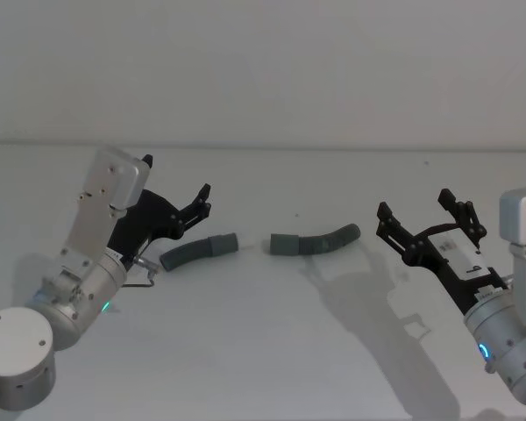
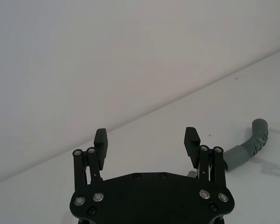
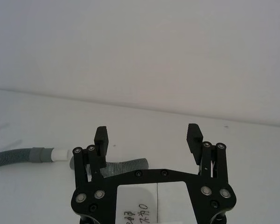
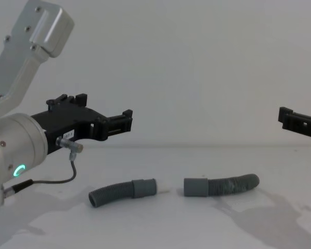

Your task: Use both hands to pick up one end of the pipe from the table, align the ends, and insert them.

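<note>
Two dark-grey corrugated pipe pieces lie on the white table (image 1: pixel 263 351), cuffs facing each other across a small gap. The left piece (image 1: pixel 197 252) (image 4: pixel 119 191) (image 3: pixel 14 158) ends in a grey cuff (image 4: pixel 144 187) with a whitish tip (image 3: pixel 59 154). The right piece (image 1: pixel 320 242) (image 4: pixel 228 184) (image 2: pixel 252 144) (image 3: pixel 128 165) has a plain cuff (image 1: pixel 285 245) (image 4: pixel 197 187). My left gripper (image 1: pixel 202 200) (image 4: pixel 127 118) (image 2: pixel 146 136) hovers open above and behind the left piece. My right gripper (image 1: pixel 414 203) (image 3: pixel 148 135) (image 4: pixel 290 118) hangs open to the right of the right piece. Neither holds anything.
A thin cable (image 4: pixel 67 171) loops down from the left wrist close to the left piece's outer end. A plain pale wall (image 1: pixel 263 70) rises behind the table. The arms cast shadows (image 1: pixel 368 307) on the table in front of the right piece.
</note>
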